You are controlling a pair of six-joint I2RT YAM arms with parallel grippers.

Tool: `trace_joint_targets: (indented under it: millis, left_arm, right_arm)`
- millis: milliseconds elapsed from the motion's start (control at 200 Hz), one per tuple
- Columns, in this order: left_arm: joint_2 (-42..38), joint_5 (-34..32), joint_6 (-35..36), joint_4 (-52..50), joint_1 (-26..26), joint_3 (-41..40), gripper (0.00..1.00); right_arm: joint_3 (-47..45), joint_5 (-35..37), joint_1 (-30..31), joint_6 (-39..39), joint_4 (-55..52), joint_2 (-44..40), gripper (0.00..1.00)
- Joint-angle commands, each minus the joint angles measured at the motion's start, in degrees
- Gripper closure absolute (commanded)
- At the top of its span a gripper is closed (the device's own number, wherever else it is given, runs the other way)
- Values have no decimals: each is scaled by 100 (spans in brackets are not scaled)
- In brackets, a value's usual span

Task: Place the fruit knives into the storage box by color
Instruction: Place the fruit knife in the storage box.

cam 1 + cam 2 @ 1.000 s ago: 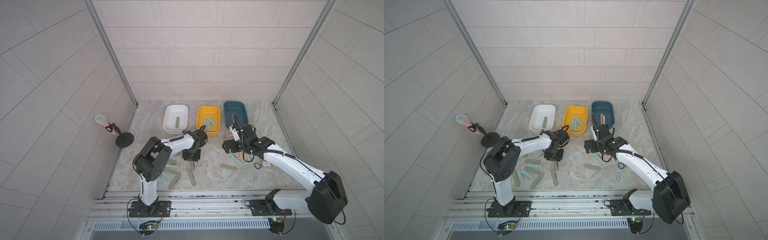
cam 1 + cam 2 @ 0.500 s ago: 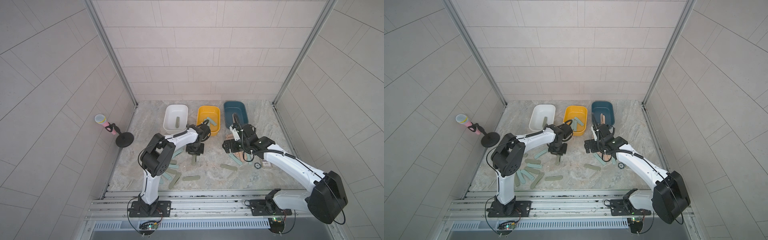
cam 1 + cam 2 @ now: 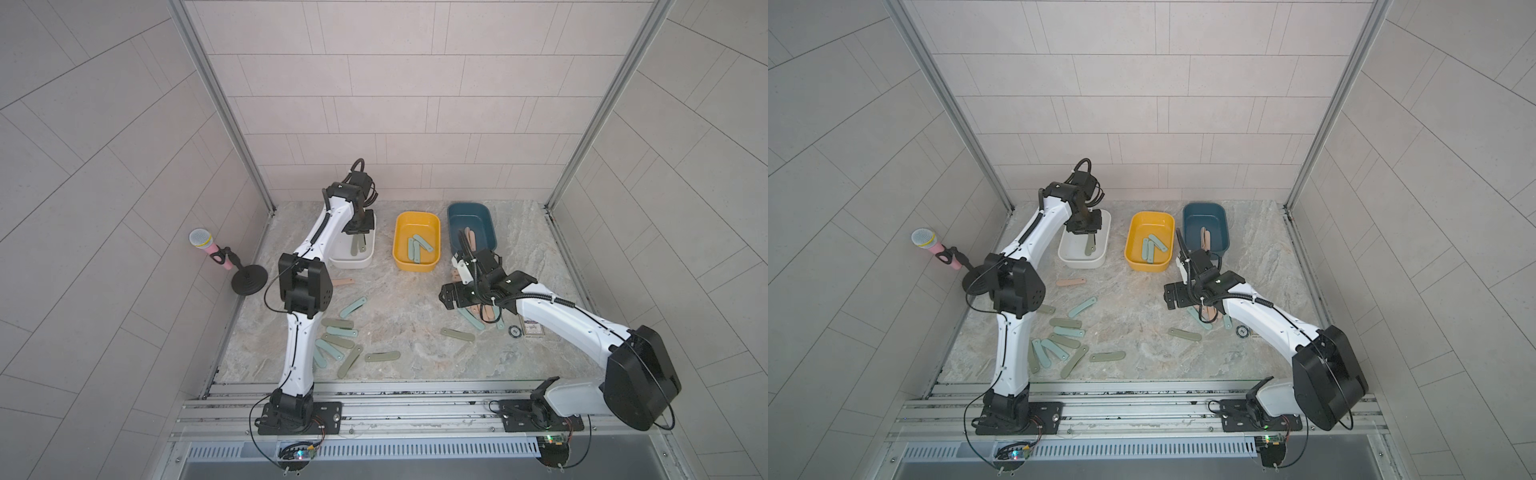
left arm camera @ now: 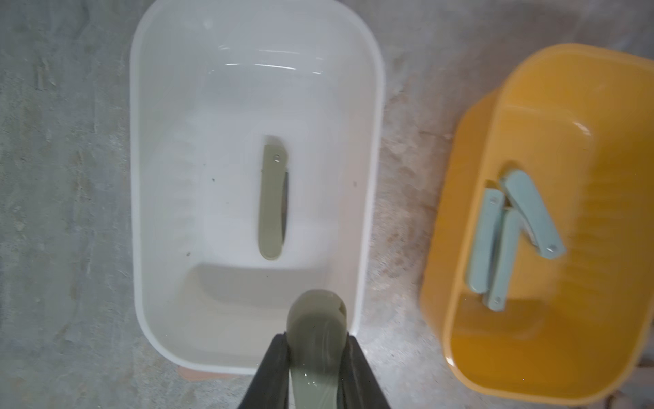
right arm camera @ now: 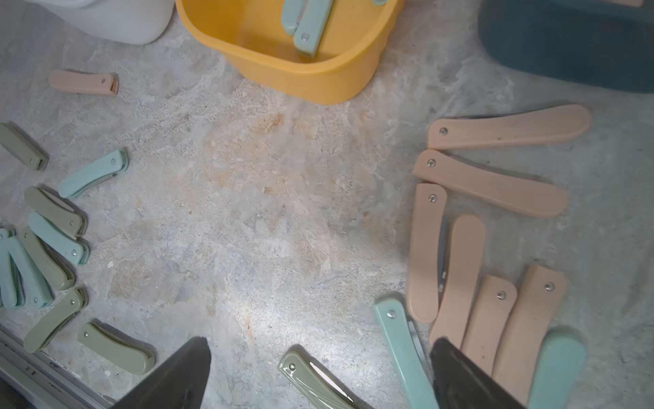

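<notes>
The left gripper (image 4: 316, 340) was clamped on an olive knife (image 4: 315, 313) above the white box (image 4: 379, 148) (a second knife (image 4: 271, 202) lay inside); the right gripper (image 5: 320, 345) hung apart near pink knives (image 5: 460, 276).

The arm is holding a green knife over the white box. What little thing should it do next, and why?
Probably open the left gripper and let go. It is shut on an olive-green knife that hangs over the white box, inside its rim. Another olive-green knife lies in that box, so the colour matches and the drop should land with its own kind.
</notes>
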Motion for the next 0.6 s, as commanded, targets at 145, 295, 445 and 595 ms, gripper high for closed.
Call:
trace_joint_targets:
  millis: [145, 295, 445, 595]
  left_arm:
    - [820, -550, 514, -356, 7, 679, 89]
    - [1008, -385, 606, -472, 133, 763, 86]
    - [894, -397, 608, -362, 121, 448, 86]
    - [747, -324, 525, -217, 127, 129, 86]
  right_arm:
    - [155, -113, 177, -37, -194, 34, 0]
    - [118, -117, 255, -4, -210, -273, 0]
    - [131, -253, 257, -24, -187, -261, 0]
    - [230, -310, 300, -11, -275, -303, 0]
